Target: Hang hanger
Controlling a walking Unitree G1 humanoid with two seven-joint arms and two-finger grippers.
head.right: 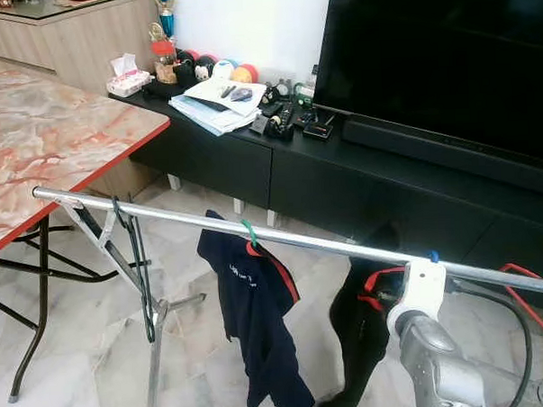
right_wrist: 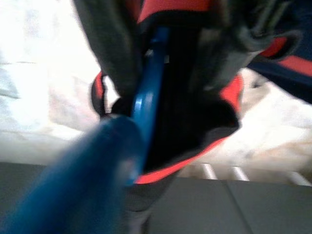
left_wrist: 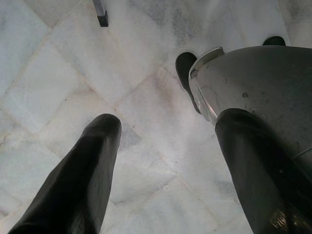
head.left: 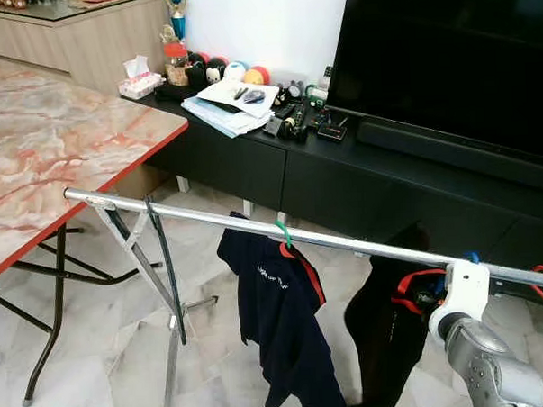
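Observation:
A silver rail (head.left: 254,224) of a drying rack runs across the room. An empty black hanger (head.left: 169,271) hangs near its left end. A navy shirt (head.left: 286,329) hangs mid-rail on a green hanger (head.left: 283,230). Further right, a black garment with red trim (head.left: 389,324) hangs on a blue hanger (head.left: 473,257), whose hook sits at the rail. My right arm (head.left: 471,339) reaches up to it with its white wrist against the rail. My right gripper (right_wrist: 161,73) appears open around the blue hanger (right_wrist: 146,97), though the wrist view is blurred. My left gripper (left_wrist: 168,122) hangs open over the marble floor.
A marble-topped folding table (head.left: 44,150) stands at the left, its legs beside the rack's stand (head.left: 169,334). Behind the rail runs a low black TV cabinet (head.left: 342,173) carrying a large TV (head.left: 454,51), papers and small items.

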